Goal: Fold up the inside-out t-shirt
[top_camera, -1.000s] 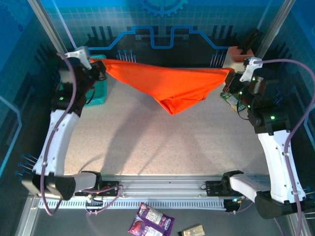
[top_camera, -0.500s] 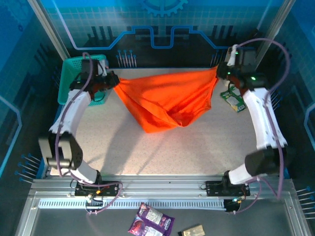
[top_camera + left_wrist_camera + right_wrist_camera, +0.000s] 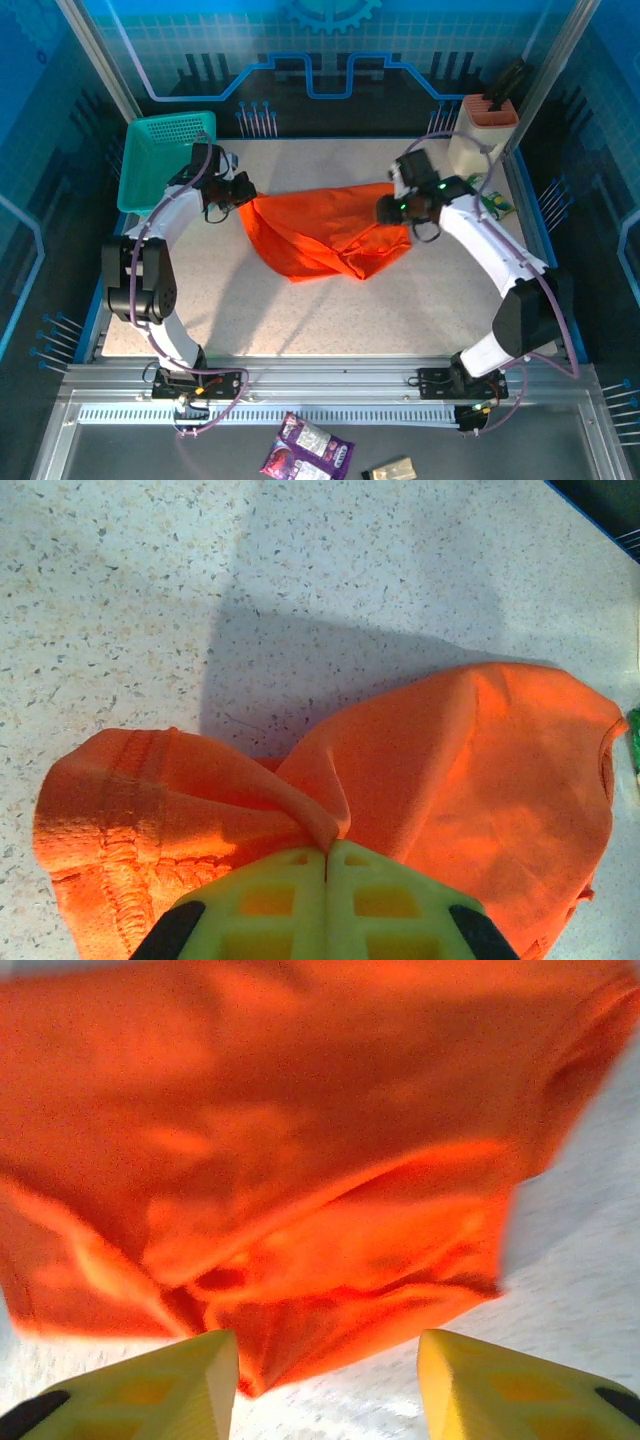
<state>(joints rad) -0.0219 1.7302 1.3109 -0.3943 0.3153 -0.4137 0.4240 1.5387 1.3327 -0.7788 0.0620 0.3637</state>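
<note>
1. Your inside-out t-shirt [image 3: 325, 235] lies bunched on the speckled table [image 3: 300, 320]. It sits in the far half between the two arms, with loose folds sagging toward the near side.
2. Your left gripper [image 3: 243, 190] is at the shirt's left end, clenched on the cloth. In the left wrist view its yellow-green fingers [image 3: 262, 900] meet with no gap. Orange fabric is pinched where they join, and a stitched hem bulges out to one side.
3. Your right gripper [image 3: 388, 208] is at the shirt's right end and has let go. In the right wrist view its fingers [image 3: 150, 1385] stand well apart. The cloth lies ahead of them, and its lower edge dips between the tips without being pinched.
4. The teal basket [image 3: 165, 150] stands at the far left corner, beside your left arm and apart from the shirt.
</note>
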